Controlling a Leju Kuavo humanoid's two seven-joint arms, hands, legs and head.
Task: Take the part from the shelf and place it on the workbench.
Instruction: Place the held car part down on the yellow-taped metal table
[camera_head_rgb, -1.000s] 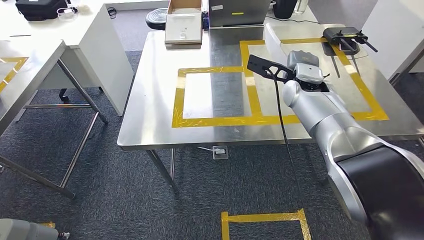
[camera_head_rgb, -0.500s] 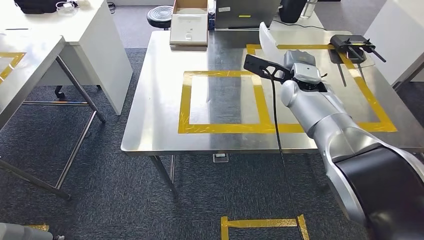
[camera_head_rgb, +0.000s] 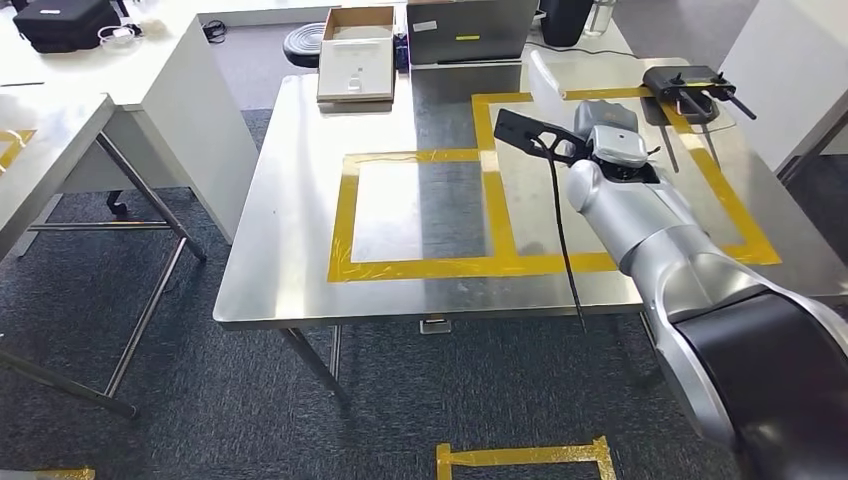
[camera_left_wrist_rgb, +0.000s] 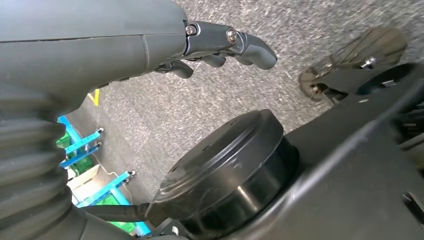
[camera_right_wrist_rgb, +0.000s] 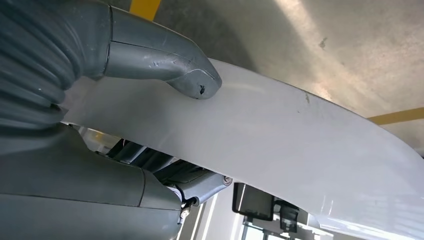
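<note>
Camera shifted — right robot hand grips white part.

Yellow tape squares left of the hand, black controller just past it on the right, cardboard box far-left, laptop beyond.

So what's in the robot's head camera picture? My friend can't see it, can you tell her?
The robot's right hand holds a long white part over a shiny metal workbench marked with yellow tape squares. At the far edge sit a cardboard box and a black device.
</note>
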